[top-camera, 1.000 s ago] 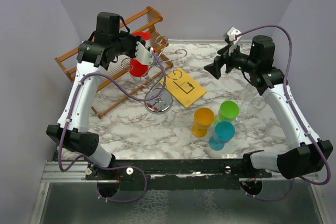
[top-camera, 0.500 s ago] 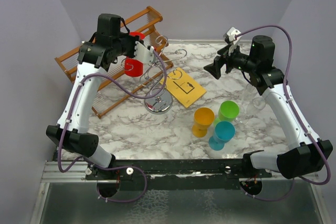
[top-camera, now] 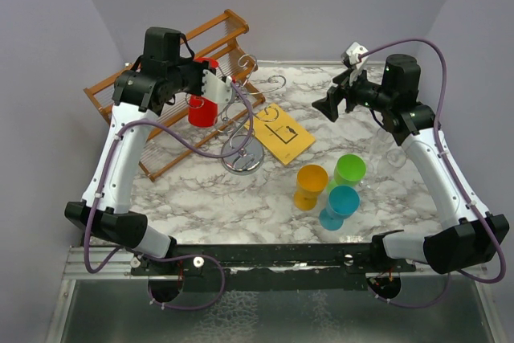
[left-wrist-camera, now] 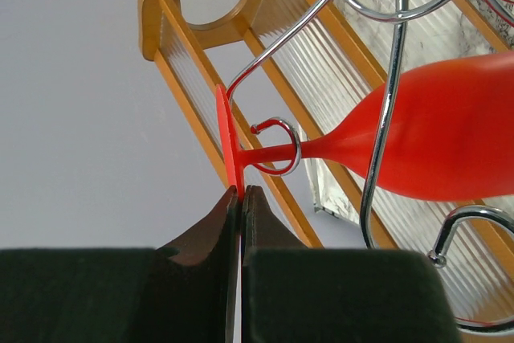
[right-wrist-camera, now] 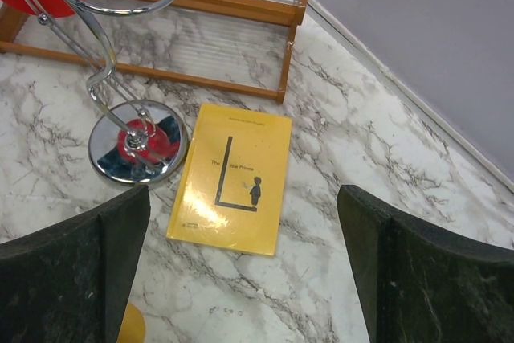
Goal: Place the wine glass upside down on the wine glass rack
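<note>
While my left gripper pinches the red wine glass shut by its foot, the stem sits inside a curled hook of the wine glass rack. Hanging looks nearly done, so next I should release gently and back away.

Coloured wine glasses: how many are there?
4. A red wine glass hooked by its stem on the silver rack; orange glass, green glass and blue glass clustered by the right arm. Others may be hidden.

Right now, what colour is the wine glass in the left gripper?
The wine glass is red all over, best seen in the left wrist view.
</note>
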